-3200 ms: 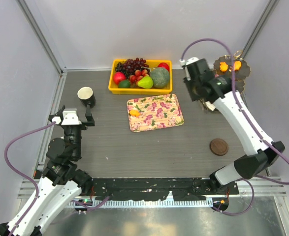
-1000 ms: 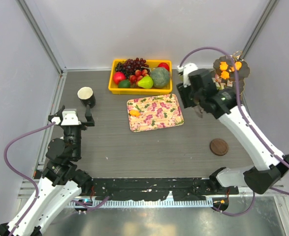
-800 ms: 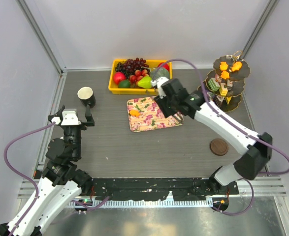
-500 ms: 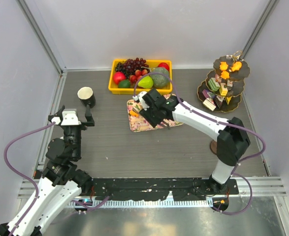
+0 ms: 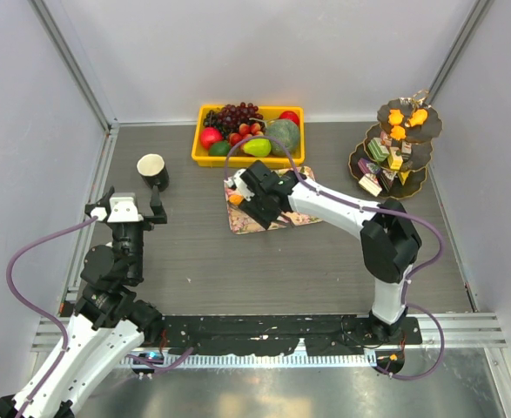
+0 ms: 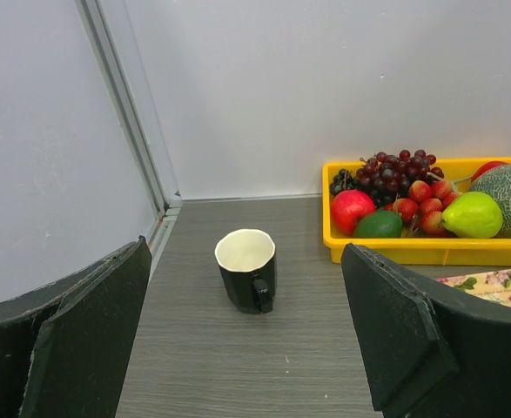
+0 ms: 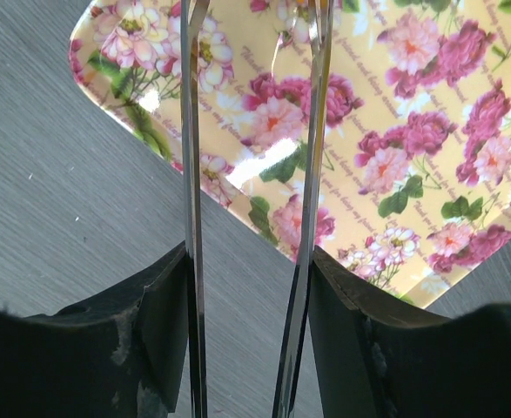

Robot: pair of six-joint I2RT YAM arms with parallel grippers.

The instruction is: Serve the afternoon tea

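My right gripper is shut on metal tongs, whose two blades stand slightly apart over the near-left corner of the floral tray. In the top view it hovers just right of one orange pastry lying on that tray. The dark gold-rimmed three-tier stand at the far right holds orange pastries and multicoloured cake pieces. A black cup stands upright at the left. My left gripper is open and empty, a little in front of it.
A yellow bin of grapes, pear, apples and melon stands at the back centre behind the tray. Metal frame posts and grey walls close the left, back and right sides.
My right arm swung from the three-tier stand at the far right leftwards across the table to the floral tray's left end, by the pastry. The left arm has not moved.
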